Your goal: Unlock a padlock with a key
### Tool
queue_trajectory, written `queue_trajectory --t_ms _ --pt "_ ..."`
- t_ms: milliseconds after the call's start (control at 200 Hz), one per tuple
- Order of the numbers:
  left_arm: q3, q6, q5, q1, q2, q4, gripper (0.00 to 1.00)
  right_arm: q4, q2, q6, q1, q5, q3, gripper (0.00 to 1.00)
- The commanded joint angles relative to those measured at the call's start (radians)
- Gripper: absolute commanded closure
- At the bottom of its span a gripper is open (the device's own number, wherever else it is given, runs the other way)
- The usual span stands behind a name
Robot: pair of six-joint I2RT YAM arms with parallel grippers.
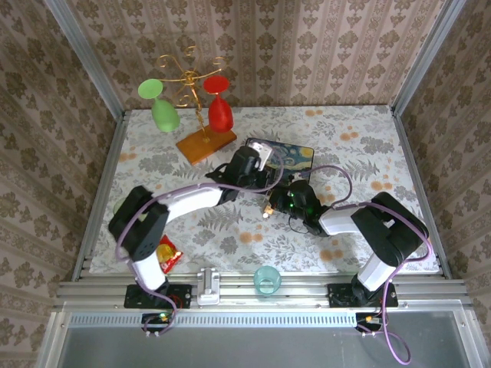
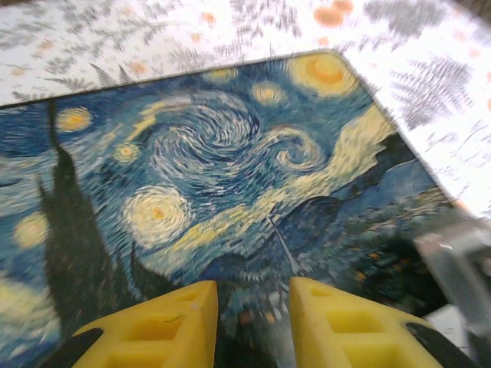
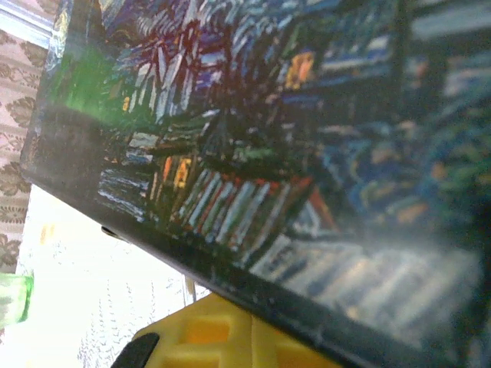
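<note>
Yellow fingers (image 2: 165, 326) on my left claw (image 2: 253, 299), and just beyond them the painted box (image 2: 230, 169): deep blue swirls, pale yellow stars, a black cypress shape. Past the box, the tablecloth (image 2: 430, 84) is white with grey ferns and orange blossoms. On my right claw (image 1: 285, 201) the finger (image 3: 222, 337) is yellow too. Above it the box runs dark blue with orange and white streaks, edged in black.

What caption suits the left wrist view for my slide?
Left gripper, fingers apart and holding nothing, close over the painted box lid on the floral tablecloth.
</note>
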Motion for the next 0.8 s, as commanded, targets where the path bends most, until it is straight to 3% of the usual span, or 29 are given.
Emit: queue_trajectory --t_ms 0,160,385,795 --pt "0.086 0.126 -0.018 0.005 0.093 -0.115 0.69 -0.053 0.012 0.096 0.003 0.073 -0.035 1.00" --pt "0.135 0.127 -0.106 -0.005 0.155 -0.203 0.70 -0.063 0.012 0.117 0.007 0.103 -0.044 1.00" --pt "0.060 0.060 -0.052 0.011 0.148 -0.185 0.74 -0.180 -0.116 0.128 0.042 0.305 -0.072 1.00" --pt "-0.027 -0.010 -0.035 -0.016 0.163 -0.152 0.81 -0.008 -0.089 0.355 0.054 0.413 -0.157 1.00"
